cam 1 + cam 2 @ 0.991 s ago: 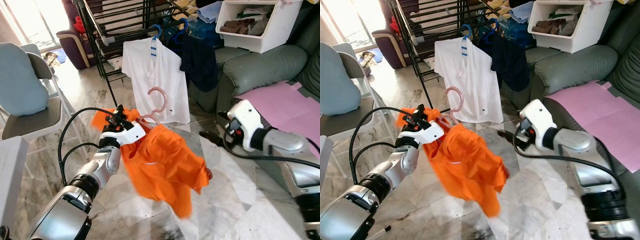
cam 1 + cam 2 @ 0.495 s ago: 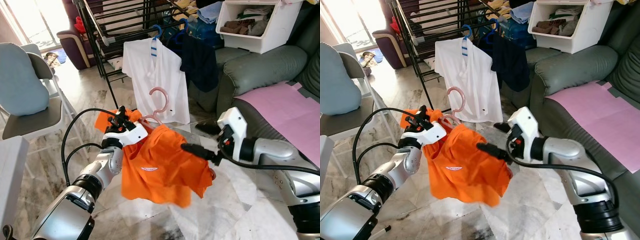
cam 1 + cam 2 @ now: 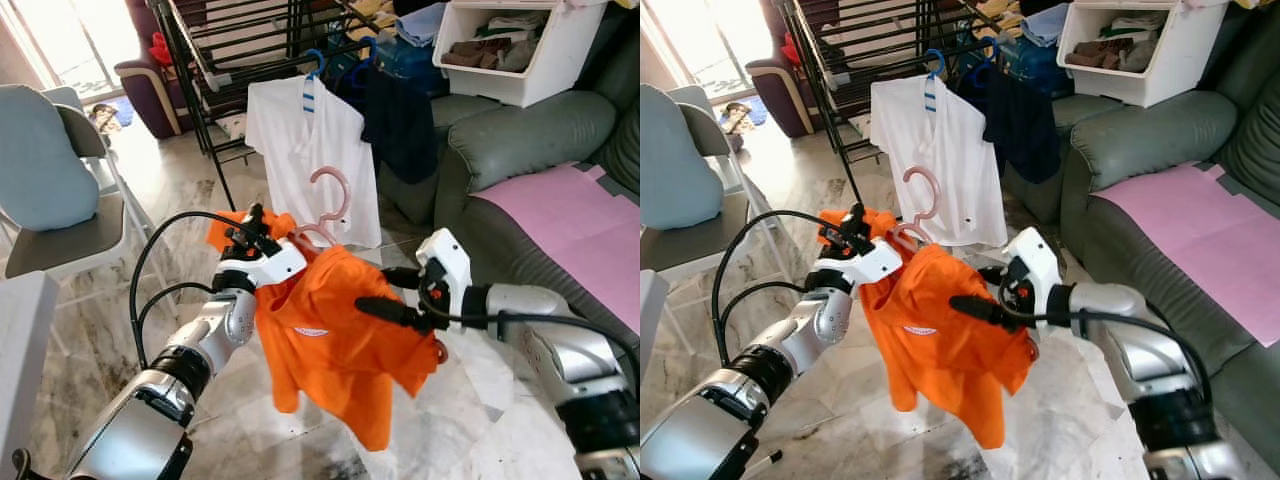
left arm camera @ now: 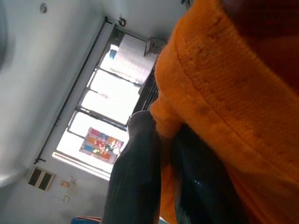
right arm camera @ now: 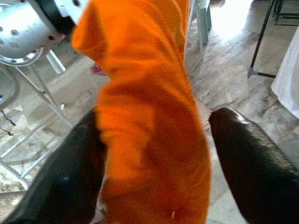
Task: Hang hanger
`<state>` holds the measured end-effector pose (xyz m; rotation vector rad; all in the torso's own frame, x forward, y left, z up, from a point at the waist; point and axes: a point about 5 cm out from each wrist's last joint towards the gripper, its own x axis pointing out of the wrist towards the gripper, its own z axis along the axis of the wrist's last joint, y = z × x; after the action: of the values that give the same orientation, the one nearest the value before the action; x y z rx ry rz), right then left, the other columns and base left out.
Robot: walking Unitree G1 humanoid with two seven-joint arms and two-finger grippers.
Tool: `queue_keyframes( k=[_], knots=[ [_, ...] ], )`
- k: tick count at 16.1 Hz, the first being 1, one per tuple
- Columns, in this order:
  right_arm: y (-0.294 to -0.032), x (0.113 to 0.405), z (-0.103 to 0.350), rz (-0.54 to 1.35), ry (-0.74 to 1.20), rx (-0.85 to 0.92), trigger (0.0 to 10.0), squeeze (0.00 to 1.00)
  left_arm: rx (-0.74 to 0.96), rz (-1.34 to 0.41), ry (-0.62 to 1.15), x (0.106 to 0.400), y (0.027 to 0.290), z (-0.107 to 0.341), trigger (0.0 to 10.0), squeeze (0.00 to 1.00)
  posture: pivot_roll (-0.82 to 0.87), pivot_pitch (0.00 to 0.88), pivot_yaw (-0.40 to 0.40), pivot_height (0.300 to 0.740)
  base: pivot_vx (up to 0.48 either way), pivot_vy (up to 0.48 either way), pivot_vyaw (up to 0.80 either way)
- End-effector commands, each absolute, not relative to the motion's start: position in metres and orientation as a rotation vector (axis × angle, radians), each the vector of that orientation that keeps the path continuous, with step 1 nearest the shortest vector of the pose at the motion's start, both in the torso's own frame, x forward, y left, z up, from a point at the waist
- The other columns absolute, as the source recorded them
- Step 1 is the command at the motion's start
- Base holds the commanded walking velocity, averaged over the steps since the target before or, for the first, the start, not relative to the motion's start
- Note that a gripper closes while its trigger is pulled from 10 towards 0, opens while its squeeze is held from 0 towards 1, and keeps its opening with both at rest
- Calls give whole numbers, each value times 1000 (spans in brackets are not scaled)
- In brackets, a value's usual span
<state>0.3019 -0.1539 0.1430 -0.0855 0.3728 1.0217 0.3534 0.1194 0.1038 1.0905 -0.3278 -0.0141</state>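
Left gripper (image 3: 243,240) is pinching the collar of the orange shirt (image 3: 335,345), holding it and its pink hanger (image 3: 322,205) aloft at about 9 o'clock of centre. Right gripper (image 3: 378,297) is reaching in from 3 o'clock, its 2 fingers (image 5: 252,172) spread with the orange cloth sitting between them. Behind, at 12 o'clock, a black drying rack (image 3: 215,60) is carrying a white shirt (image 3: 315,160) and a dark garment (image 3: 398,125). Marble floor (image 3: 180,190) is running below; a grey sofa (image 3: 520,130) with a pink sheet (image 3: 575,215) is sitting at 2 o'clock, a chair (image 3: 60,200) at 9.
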Motion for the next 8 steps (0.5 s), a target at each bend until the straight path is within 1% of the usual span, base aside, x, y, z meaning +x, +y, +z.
queue_keyframes(
  k=[1,4,8],
  knots=[
    [-151,308,147,1043,361,-133,0,0,1083,-23,-366,355,115,110,10000,0,-234,0,101,740,0,0,0],
    [-151,319,151,1047,360,-171,0,0,1083,-39,-373,352,112,108,10000,0,-236,0,102,740,0,0,0],
    [-147,326,151,1079,361,-223,0,0,1081,-51,-381,352,108,108,10000,0,-235,0,100,740,0,0,0]
  ],
)
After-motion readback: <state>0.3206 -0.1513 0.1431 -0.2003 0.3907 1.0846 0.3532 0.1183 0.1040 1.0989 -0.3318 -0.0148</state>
